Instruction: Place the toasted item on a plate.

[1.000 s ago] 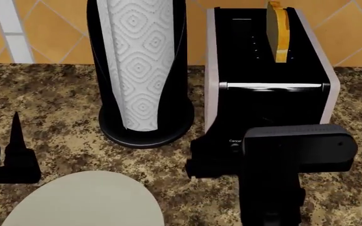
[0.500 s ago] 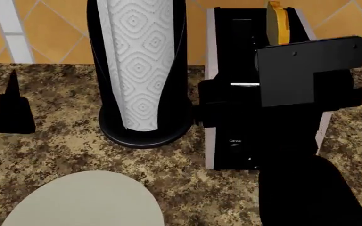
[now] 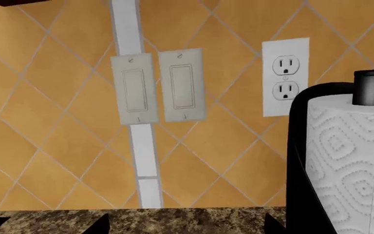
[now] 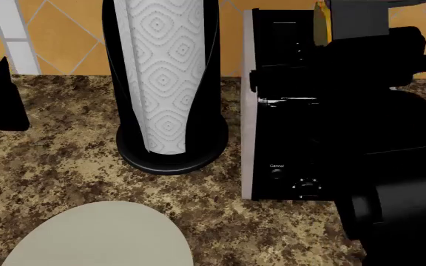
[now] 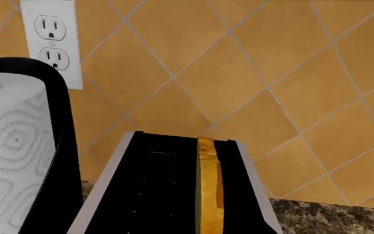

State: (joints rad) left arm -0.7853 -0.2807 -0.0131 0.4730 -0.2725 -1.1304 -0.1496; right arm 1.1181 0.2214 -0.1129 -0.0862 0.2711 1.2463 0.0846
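Note:
The toasted item (image 4: 321, 23) stands upright in the right-hand slot of the black and silver toaster (image 4: 272, 111), its orange crust showing. In the right wrist view the toasted item (image 5: 208, 187) is edge-on, straight ahead and just below the camera. My right gripper (image 4: 370, 29) hovers at the toaster's top beside the slice; its fingers are hidden. The plate (image 4: 102, 235), a cream disc, lies on the counter at the near left. My left gripper (image 4: 0, 102) hangs at the far left above the counter, open and empty, with its dark fingertips (image 3: 101, 226) wide apart.
A black paper-towel holder with a white roll (image 4: 165, 77) stands just left of the toaster and shows in both wrist views (image 3: 349, 165) (image 5: 11, 165). The tiled wall behind carries two switches (image 3: 158, 87) and an outlet (image 3: 285, 78). My right arm covers the toaster's front right.
My right arm has risen from the counter in front of the toaster up to its top, near the slice. My left gripper has also lifted and moved back and left.

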